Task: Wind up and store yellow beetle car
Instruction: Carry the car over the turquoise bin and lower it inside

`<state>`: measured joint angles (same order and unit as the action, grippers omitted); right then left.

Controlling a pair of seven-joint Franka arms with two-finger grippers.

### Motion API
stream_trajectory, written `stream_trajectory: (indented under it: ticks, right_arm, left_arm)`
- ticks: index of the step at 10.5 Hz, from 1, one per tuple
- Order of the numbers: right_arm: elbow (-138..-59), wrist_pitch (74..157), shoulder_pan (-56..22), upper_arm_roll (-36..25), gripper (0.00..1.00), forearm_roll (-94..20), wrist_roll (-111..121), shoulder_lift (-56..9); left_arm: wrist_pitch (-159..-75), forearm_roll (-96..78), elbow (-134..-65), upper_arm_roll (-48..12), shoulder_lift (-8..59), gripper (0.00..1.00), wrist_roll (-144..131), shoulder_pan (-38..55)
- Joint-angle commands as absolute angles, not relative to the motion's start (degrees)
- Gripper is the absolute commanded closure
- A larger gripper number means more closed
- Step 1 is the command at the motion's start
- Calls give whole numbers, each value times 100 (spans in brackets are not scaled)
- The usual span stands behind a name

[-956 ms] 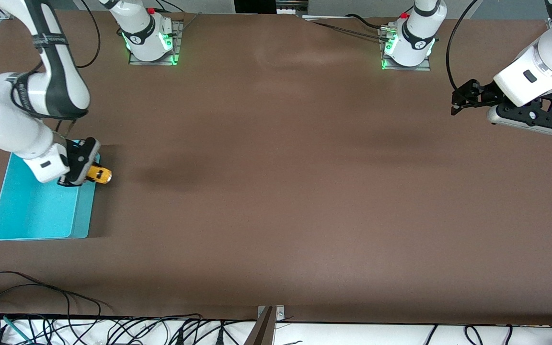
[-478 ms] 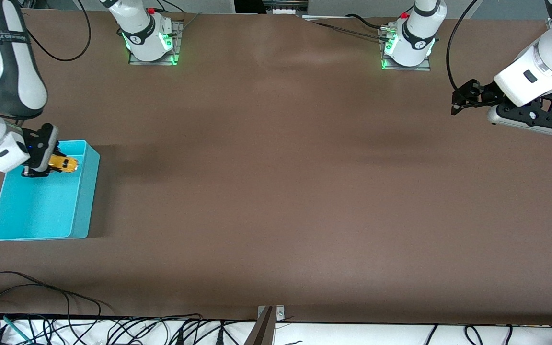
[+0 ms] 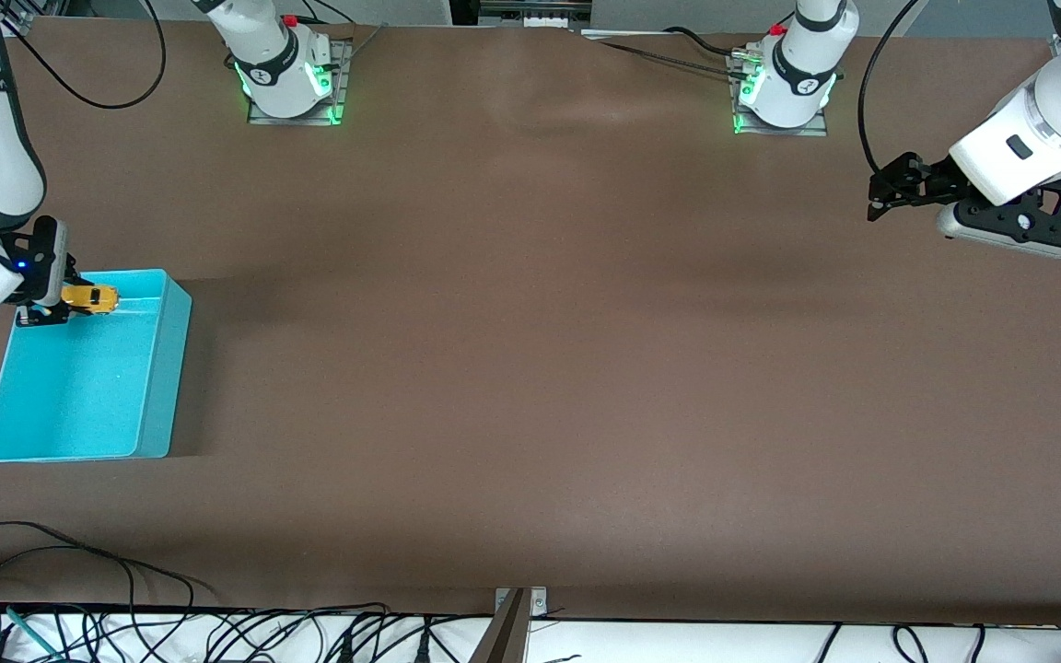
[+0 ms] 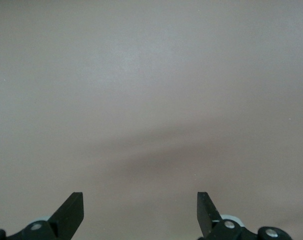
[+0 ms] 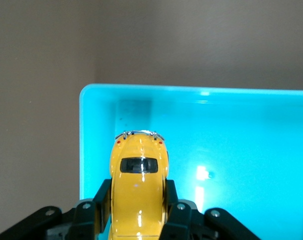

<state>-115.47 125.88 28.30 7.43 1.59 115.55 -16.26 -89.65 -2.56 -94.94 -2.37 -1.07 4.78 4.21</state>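
Note:
My right gripper is shut on the yellow beetle car and holds it in the air over the part of the turquoise bin farthest from the front camera. In the right wrist view the car sits between the two black fingers, pointing into the bin. My left gripper is open and empty, waiting in the air over the table at the left arm's end. In the left wrist view the left gripper shows only bare brown table between its fingers.
The bin holds nothing else that I can see. Both arm bases stand at the table's edge farthest from the front camera. Cables lie along the edge nearest the front camera.
My right gripper has carried the car from beside the bin's wall to over the bin, moving toward the right arm's end of the table. The left arm has not moved.

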Motion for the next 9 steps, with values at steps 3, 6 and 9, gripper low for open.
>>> stream_trajectory:
  ticks: [3, 6, 9]
  right_arm:
    - [-11329, 13219, 3339, 853, 100, 229, 12462, -2565]
    - [-11303, 13263, 3419, 853, 100, 220, 12639, -2654]
    - [-11303, 13456, 3559, 853, 96, 194, 12630, -2926]
  left_arm:
    - [-8851, -343, -9387, -246, -79, 0, 431, 378]
    - [-8851, -343, -9396, -246, -79, 0, 439, 369]
    - [-8842, -343, -9395, -246, -79, 0, 448, 369]
